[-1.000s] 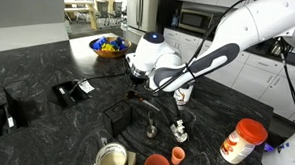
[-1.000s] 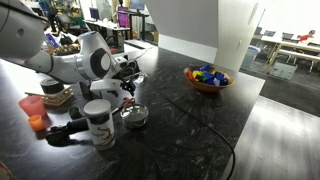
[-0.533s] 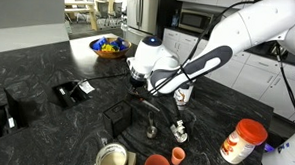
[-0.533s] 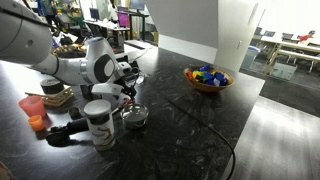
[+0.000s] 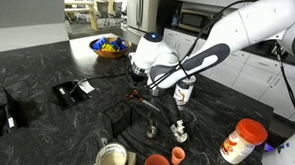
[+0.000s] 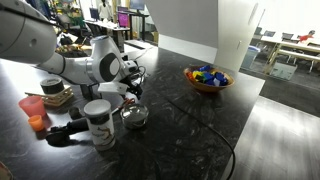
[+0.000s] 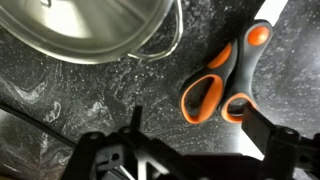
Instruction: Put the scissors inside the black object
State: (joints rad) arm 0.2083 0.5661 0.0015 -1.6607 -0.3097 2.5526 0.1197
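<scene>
The scissors (image 7: 225, 80) have orange looped handles and lie flat on the dark marbled counter; in the wrist view they sit just beyond my right fingertip. In an exterior view their orange handles (image 5: 176, 129) show beside the black object (image 5: 126, 117), a thin-walled box. A thin black cable crosses the wrist view at lower left. My gripper (image 7: 200, 135) hangs above the counter near the box (image 5: 137, 90), open and empty, with the jaws wide apart. The arm also shows from the other side (image 6: 125, 92).
A steel pot (image 7: 90, 30) stands close by (image 6: 133, 116). Orange cups (image 5: 156, 163), a white jar with an orange lid (image 5: 243, 140), a bowl of coloured blocks and a flat black item with white paper (image 5: 72, 89) surround the box.
The arm and wrist have shifted only slightly over the box and scissors. The gripper stays open and nothing on the counter has moved.
</scene>
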